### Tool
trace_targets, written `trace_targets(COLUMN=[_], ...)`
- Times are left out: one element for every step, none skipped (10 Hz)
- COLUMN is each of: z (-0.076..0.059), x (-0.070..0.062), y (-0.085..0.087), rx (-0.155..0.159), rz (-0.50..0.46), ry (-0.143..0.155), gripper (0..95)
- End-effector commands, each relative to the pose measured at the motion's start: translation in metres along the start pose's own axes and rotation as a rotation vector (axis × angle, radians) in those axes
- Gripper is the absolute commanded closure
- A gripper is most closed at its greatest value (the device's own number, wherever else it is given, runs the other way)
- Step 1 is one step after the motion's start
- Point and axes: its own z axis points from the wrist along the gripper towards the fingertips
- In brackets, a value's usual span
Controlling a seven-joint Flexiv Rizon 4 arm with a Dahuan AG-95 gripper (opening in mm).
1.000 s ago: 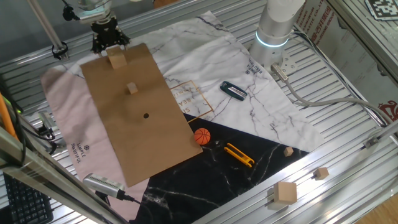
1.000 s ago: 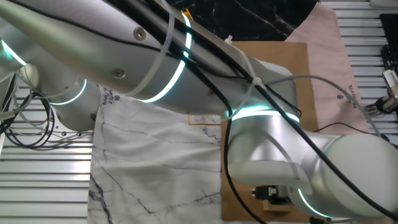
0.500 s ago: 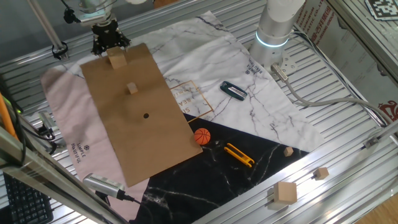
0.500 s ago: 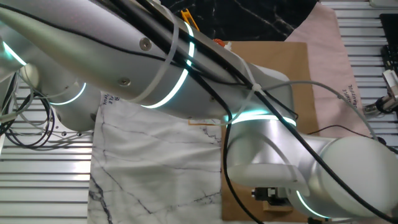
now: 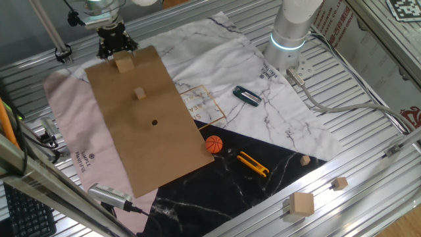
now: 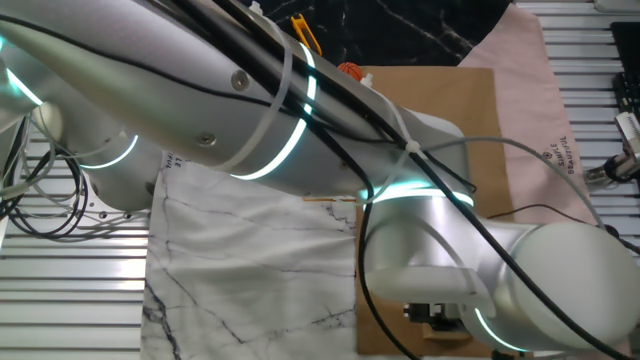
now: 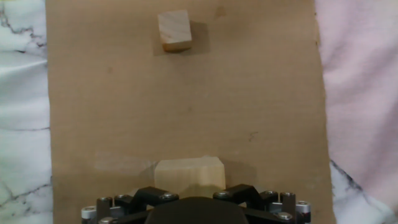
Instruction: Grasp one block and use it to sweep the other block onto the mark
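Observation:
The larger tan block (image 5: 123,62) lies at the far end of a brown cardboard sheet (image 5: 164,151). My gripper (image 5: 117,46) stands right over its far side, jaws spread wider than the block, so it looks open. In the hand view the block (image 7: 189,174) sits at the bottom between the black finger links of the gripper (image 7: 189,199); the fingertips are hidden. The tiny cube (image 5: 139,93) lies a short way ahead and also shows in the hand view (image 7: 175,30). The black dot (image 5: 154,122) lies beyond the cube on the sheet.
An orange ball (image 5: 214,144) rests by the sheet's right edge. A black clip (image 5: 247,96) and a yellow tool (image 5: 253,163) lie on the marbled cloths. Spare wooden blocks (image 5: 302,204) sit on the slatted table. The arm (image 6: 300,130) fills the other fixed view.
The arm's upper links have shifted a little in the other fixed view. The gripper has come down a little toward the larger block, and both blocks stay where they were.

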Motion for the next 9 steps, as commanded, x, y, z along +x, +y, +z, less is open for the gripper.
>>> trace_targets(z=[0.0026,0.004,0.0056,0.0065,0.0073,0.0083,0.0091,0.0103,0.0113], x=[0.0009,0.0012,0.0011,0.0005,0.0005,0.0005,0.0005,0.0007,0.0009], y=[-0.0005,-0.0006,-0.0006,-0.0003,-0.0003,-0.0002,-0.0002,-0.0002,-0.0002], rx=[-0.001,-0.002,-0.002,-0.002,-0.001,-0.001,-0.001,-0.001,-0.001], rz=[0.013,0.014,0.015,0.018,0.018,0.02,0.022,0.023,0.023], ry=[0.001,0.0,-0.001,-0.001,0.001,0.0,0.001,0.001,0.0], gripper=[0.0,0.0,0.0,0.0,0.0,0.0,0.0,0.0,0.0])
